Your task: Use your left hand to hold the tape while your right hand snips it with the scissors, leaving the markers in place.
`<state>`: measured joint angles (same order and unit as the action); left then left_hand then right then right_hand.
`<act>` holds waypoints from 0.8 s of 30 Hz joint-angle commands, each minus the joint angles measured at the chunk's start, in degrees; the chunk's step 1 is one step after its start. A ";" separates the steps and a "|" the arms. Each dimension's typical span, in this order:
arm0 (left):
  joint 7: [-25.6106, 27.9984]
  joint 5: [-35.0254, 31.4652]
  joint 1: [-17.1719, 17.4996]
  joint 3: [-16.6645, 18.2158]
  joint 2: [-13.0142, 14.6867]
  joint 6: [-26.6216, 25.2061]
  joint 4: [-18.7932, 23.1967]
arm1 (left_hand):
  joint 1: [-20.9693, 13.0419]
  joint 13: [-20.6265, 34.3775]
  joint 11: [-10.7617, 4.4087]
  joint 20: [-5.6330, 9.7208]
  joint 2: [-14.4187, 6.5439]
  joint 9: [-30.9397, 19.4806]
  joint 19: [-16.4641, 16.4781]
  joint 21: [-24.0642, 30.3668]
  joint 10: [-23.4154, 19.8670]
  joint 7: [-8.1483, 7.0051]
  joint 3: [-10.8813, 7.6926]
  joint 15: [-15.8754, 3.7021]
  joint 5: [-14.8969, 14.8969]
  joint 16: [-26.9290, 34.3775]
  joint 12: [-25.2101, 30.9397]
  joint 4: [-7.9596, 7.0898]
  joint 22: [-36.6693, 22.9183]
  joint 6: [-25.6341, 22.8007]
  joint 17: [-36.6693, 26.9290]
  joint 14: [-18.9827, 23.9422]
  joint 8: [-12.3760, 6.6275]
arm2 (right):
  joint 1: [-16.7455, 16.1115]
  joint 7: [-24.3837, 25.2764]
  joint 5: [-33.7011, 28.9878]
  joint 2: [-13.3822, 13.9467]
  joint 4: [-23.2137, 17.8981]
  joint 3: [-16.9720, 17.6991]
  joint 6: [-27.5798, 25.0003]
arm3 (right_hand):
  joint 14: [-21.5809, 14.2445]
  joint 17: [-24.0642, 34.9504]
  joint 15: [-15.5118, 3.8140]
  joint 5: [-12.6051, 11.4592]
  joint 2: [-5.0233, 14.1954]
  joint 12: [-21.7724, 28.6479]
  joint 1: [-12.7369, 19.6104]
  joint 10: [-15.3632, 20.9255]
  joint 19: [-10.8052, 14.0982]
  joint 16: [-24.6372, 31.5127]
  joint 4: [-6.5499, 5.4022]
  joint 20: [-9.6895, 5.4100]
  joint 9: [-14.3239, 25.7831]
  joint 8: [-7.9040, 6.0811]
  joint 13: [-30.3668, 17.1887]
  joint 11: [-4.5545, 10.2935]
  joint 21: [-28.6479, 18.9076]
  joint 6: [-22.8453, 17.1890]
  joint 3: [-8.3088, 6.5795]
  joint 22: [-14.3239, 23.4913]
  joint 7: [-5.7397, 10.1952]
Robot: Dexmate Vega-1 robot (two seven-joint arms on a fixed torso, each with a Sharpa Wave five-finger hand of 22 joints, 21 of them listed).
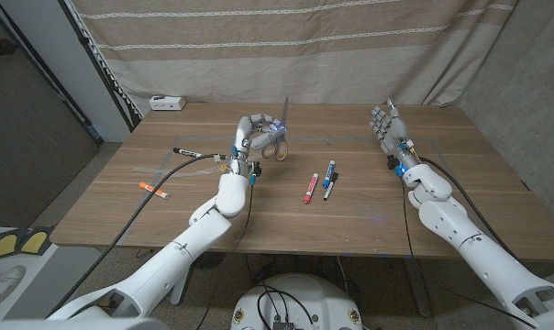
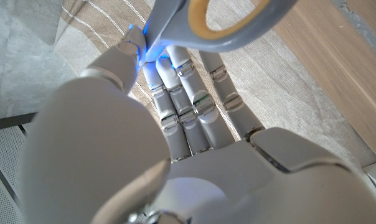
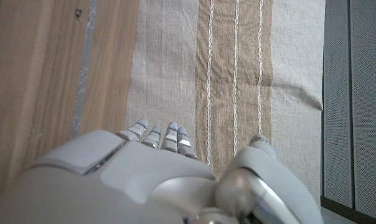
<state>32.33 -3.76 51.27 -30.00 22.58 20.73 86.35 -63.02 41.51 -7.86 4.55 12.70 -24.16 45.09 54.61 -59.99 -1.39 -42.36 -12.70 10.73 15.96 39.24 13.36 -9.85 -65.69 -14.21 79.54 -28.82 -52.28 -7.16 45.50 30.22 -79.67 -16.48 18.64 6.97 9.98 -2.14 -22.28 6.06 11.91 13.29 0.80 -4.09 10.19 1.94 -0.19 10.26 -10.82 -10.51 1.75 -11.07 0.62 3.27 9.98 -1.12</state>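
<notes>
Oddly, the robot's left hand [image 1: 250, 134] grips grey-handled scissors [image 1: 275, 137] w/ tan-lined loops at the table's far middle, right hand [image 1: 387, 125] open & empty; pass scissors rightward; tape not discernible; markers [image 1: 319, 181] stay.

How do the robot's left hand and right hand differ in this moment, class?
The left hand holds the scissors; the right hand holds nothing, its fingers spread. The left hand sits nearer the table's middle, the right hand nearer its right side. Both are raised over the table's far half.
</notes>
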 commanded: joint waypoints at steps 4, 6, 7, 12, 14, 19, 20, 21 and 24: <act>-2.08 8.35 1.41 2.15 -2.97 1.26 -0.29 | -2.54 0.36 -0.88 0.40 -2.94 -0.18 0.86 0.50 -0.06 2.45 -4.91 -0.28 2.01 0.46 0.21 -3.88 -0.09 -3.08 -0.65 -0.35 -0.29 | 0.70 -0.50 -0.02 -0.02 0.38 -0.38 -0.60 | 0.12 0.16 -0.64 0.05 0.37 0.30 0.12 0.14 -0.12 0.23 0.24 0.58 0.17 0.00 -0.12 0.39 -0.30 0.37 0.05 0.33 0.12; -2.77 9.74 1.48 2.40 -3.26 1.44 -0.36 | -2.38 0.29 -0.91 0.52 -2.68 -0.35 0.15 -0.10 0.09 2.27 -5.23 -0.12 2.06 0.49 0.05 -3.75 0.21 -2.98 -0.87 -0.52 -0.36 | 0.68 -0.50 -0.07 -0.02 0.42 -0.41 -0.57 | 0.13 0.17 -0.69 0.05 0.38 0.29 0.12 0.12 -0.14 0.23 0.24 0.73 0.17 0.01 -0.12 0.34 -0.29 0.40 0.05 0.33 0.19; -2.99 10.30 1.54 2.52 -3.38 1.29 -0.27 | -2.34 0.37 -0.91 0.59 -2.70 -0.35 0.07 -0.16 0.00 2.23 -5.28 -0.11 2.06 0.49 0.12 -3.75 0.21 -2.92 -0.93 -0.58 -0.35 | 0.68 -0.56 -0.10 -0.02 0.45 -0.42 -0.53 | 0.14 0.17 -0.66 0.06 0.38 0.29 0.12 0.12 -0.14 0.23 0.24 0.78 0.17 0.01 -0.12 0.39 -0.29 0.41 0.05 0.33 0.20; -3.36 12.09 1.83 2.88 -4.05 1.04 -0.13 | -2.07 0.54 -1.14 0.85 -2.79 -0.52 -0.09 -0.28 0.34 1.98 -5.43 -0.09 2.03 0.50 0.00 -3.83 0.18 -2.57 -1.16 -0.76 -0.34 | 0.85 -0.99 -0.05 0.03 0.60 -0.54 -0.62 | 0.20 0.17 -0.54 0.07 0.38 0.29 0.12 0.12 -0.14 0.21 0.23 1.01 0.17 0.01 -0.12 0.41 -0.29 0.43 0.06 0.33 0.24; -3.47 13.16 1.99 3.03 -4.60 1.05 -0.15 | -1.98 0.49 -1.09 1.01 -2.78 -0.73 -0.36 -0.47 0.41 1.88 -5.56 -0.08 2.01 0.40 -0.10 -3.82 0.21 -2.38 -1.23 -1.00 -0.41 | 0.94 -1.14 -0.06 -0.04 0.75 -0.56 -0.49 | 0.20 0.17 -0.54 0.07 0.38 0.29 0.12 0.10 -0.14 0.21 0.23 1.10 0.17 0.01 -0.13 0.46 -0.29 0.45 0.07 0.33 0.30; -3.53 14.53 2.01 3.24 -5.42 0.90 -0.21 | -1.76 -0.26 -1.18 1.44 -2.82 -1.31 -0.81 -0.77 0.29 1.62 -5.83 -0.11 1.90 0.16 -0.62 -3.80 0.17 -1.96 -1.39 -1.47 -0.64 | 0.99 -1.25 0.02 0.01 0.75 -0.61 -0.71 | 0.22 0.17 -0.49 0.08 0.41 0.31 0.13 0.14 -0.17 0.21 0.24 1.17 0.17 -0.01 -0.13 0.42 -0.27 0.42 0.06 0.34 0.33; -3.65 14.81 1.95 3.27 -5.55 1.04 -0.35 | -1.75 -0.31 -1.19 1.47 -2.81 -1.36 -0.82 -0.78 0.24 1.61 -5.85 -0.13 1.88 0.14 -0.64 -3.78 0.16 -2.03 -1.40 -1.49 -0.70 | 1.00 -1.27 -0.01 -0.01 0.81 -0.63 -0.66 | 0.21 0.17 -0.49 0.08 0.41 0.30 0.13 0.13 -0.15 0.21 0.24 1.19 0.17 0.00 -0.13 0.40 -0.28 0.44 0.06 0.34 0.34; -3.73 15.08 1.89 3.30 -5.68 1.09 -0.46 | -1.74 -0.31 -1.19 1.48 -2.81 -1.38 -0.83 -0.78 0.25 1.60 -5.86 -0.13 1.88 0.13 -0.65 -3.79 0.16 -2.10 -1.40 -1.50 -0.75 | 1.01 -1.29 0.03 -0.04 0.84 -0.63 -0.68 | 0.22 0.17 -0.45 0.08 0.41 0.30 0.13 0.13 -0.17 0.21 0.24 1.18 0.17 -0.01 -0.13 0.44 -0.28 0.43 0.06 0.34 0.36; -3.85 15.79 1.78 3.41 -6.03 0.99 -0.60 | -1.70 -0.43 -1.17 1.61 -2.75 -1.53 -1.00 -0.89 0.24 1.59 -5.92 -0.09 1.84 0.08 -0.74 -3.74 0.17 -2.09 -1.43 -1.56 -0.84 | 1.01 -1.30 0.05 -0.12 0.96 -0.63 -0.61 | 0.22 0.17 -0.49 0.08 0.42 0.30 0.14 0.13 -0.18 0.21 0.24 1.23 0.17 -0.01 -0.13 0.55 -0.27 0.43 0.06 0.34 0.35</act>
<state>29.18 8.51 53.01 -27.18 18.13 21.70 86.09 -62.90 41.12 -8.69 4.72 12.58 -25.48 44.48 53.80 -59.59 -1.43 -43.00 -12.75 10.79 15.96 38.56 13.99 -9.59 -65.73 -15.40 78.38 -29.37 -51.43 -8.19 45.49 30.21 -79.01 -17.00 18.10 6.97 9.98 -2.14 -22.28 6.06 11.91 13.29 0.81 -4.19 10.19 1.93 0.74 10.26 -10.82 -10.51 1.74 -11.07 0.86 3.26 9.98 -0.88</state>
